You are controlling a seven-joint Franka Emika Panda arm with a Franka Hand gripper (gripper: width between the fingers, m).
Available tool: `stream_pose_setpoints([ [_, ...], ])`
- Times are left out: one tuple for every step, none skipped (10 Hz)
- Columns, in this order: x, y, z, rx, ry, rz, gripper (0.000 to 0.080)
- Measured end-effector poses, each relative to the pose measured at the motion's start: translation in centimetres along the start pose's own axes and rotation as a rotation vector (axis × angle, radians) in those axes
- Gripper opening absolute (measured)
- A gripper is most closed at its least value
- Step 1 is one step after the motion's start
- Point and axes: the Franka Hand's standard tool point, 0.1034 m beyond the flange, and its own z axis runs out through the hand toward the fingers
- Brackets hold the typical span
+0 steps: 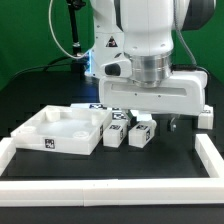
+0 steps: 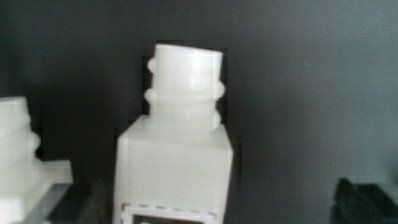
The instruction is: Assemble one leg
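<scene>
Gripper [image 1: 160, 121] wide open, nothing held; you see it low over parts beside tray [image 1: 40, 133]. In wrist view, leg [image 2: 175, 140] lies on black table [image 2: 302, 90] between fingers [image 2: 366, 196], touching neither and nearer one than other. Ribbed peg end points away from camera; tag [image 2: 171, 213] on near end is cut off by frame. In exterior view, leg sits under gripper, second leg [image 1: 115, 136] between it and tray, close together, tags on top and side faces. White rail [image 1: 110, 187] runs along front.
</scene>
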Motion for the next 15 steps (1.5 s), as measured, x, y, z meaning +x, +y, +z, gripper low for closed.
stream_pose_setpoints([
  [0.0,0.0,0.0,0.0,0.0,0.0,0.0518],
  [0.0,0.0,0.0,0.0,0.0,0.0,0.0379],
  [0.0,0.0,0.0,0.0,0.0,0.0,0.0279],
  [-0.1,0.0,0.0,0.001,0.0,0.0,0.0279],
  [-0.8,-0.4,-0.2,0.002,-0.002,0.011,0.0279],
  [-2.6,-1.4,-0.4,0.0,-0.008,0.019,0.0279],
  [-4.9,-2.6,-0.6,-0.005,-0.014,0.036,0.0279],
  [-7.1,-3.8,-0.7,-0.009,-0.008,0.044,0.0279],
  [-9.2,-4.9,-0.4,-0.016,-0.007,0.032,0.0279],
  [-10.4,-5.7,-0.3,-0.023,-0.01,0.013,0.0281],
  [-10.6,-5.5,0.0,-0.023,-0.003,0.009,0.0281],
  [-10.6,-5.0,0.5,-0.028,-0.003,0.004,0.0281],
  [-10.5,-4.6,1.1,-0.035,-0.009,0.002,0.0281],
  [-10.0,-4.3,1.5,-0.038,-0.01,-0.002,0.0281],
  [-9.3,-4.2,1.4,-0.034,-0.003,-0.013,0.0281],
])
